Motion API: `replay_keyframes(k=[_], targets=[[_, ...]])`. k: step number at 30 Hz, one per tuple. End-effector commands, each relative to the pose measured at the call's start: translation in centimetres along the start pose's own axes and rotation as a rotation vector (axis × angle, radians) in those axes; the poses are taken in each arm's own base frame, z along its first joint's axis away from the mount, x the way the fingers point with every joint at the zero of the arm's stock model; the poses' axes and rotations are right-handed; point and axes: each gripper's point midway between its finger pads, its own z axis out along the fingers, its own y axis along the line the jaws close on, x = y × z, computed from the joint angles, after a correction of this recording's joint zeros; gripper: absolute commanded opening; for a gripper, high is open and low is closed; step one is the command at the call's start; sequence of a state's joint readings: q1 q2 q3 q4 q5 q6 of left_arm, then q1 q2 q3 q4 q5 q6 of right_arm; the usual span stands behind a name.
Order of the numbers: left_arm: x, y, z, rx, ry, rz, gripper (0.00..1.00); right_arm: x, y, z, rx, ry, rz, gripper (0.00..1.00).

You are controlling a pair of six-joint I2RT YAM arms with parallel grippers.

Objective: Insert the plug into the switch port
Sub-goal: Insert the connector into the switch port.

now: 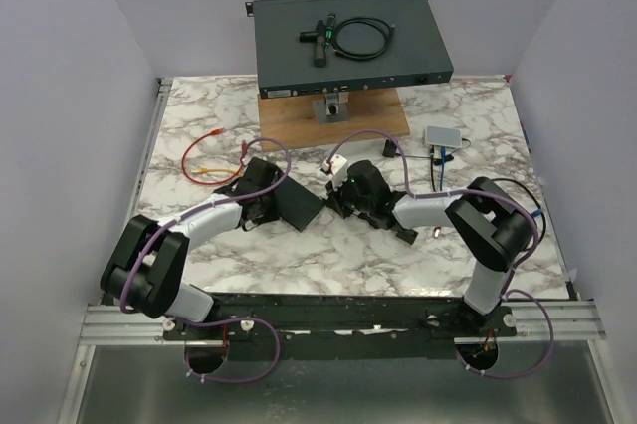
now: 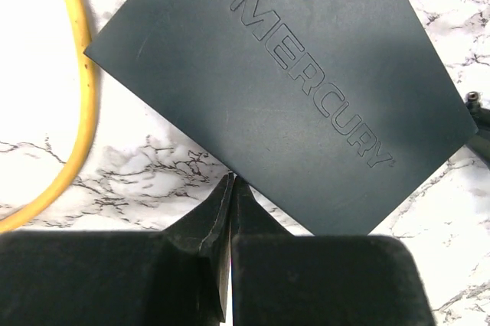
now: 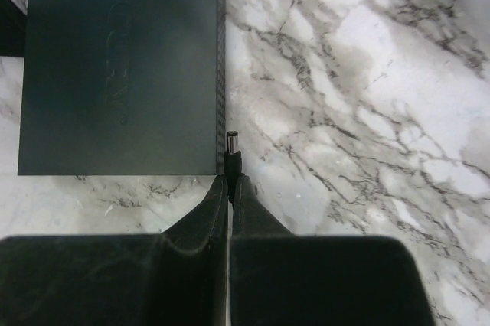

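The right gripper (image 3: 230, 182) is clenched on the barrel plug (image 3: 231, 145), whose metal tip pokes past the fingertips, just beside the side edge of the dark switch (image 3: 115, 66) near its corner. The left gripper (image 2: 232, 186) is pinched closed on nothing at the switch's edge. A yellow cable (image 2: 81, 89) lies on the marble table (image 3: 367, 73).

left hand (image 2: 230, 182): fingers pressed together | right hand (image 3: 230, 182): pinching plug (image 3: 231, 146) | both arms angled inward, low
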State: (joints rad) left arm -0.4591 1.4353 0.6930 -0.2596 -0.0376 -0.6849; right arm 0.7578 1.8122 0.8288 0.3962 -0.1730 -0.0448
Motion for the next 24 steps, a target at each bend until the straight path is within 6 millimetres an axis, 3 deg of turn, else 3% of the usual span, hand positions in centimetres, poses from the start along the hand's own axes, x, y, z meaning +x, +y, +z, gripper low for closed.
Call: replay_keyframes(k=[1,4,8,16,24], targets=[[-0.7,0.7,-0.4,-0.043,-0.028,-0.005,0.00,-3.4,-2.3,-1.0,0.150,-0.100,-0.002,0.01],[-0.4,1.0,-0.8,-0.046,-0.032,-0.010,0.00,-4.9,-3.7,-1.4,0.236,-0.123,-0.002,0.01],[-0.8,1.1,-0.9,-0.057,-0.051,-0.027,0.00,-5.9,-3.8,-0.5,0.232,-0.142,0.003,0.01],[-2.7,0.9,-0.5,-0.123,-0.063,-0.049,0.00,-5.1,-1.8,2.4,0.101,-0.126,0.050,0.01],[-3.6,-0.6,0.6,-0.109,-0.015,-0.022,0.00,-3.5,0.2,3.2,-0.002,-0.101,0.095,0.01]])
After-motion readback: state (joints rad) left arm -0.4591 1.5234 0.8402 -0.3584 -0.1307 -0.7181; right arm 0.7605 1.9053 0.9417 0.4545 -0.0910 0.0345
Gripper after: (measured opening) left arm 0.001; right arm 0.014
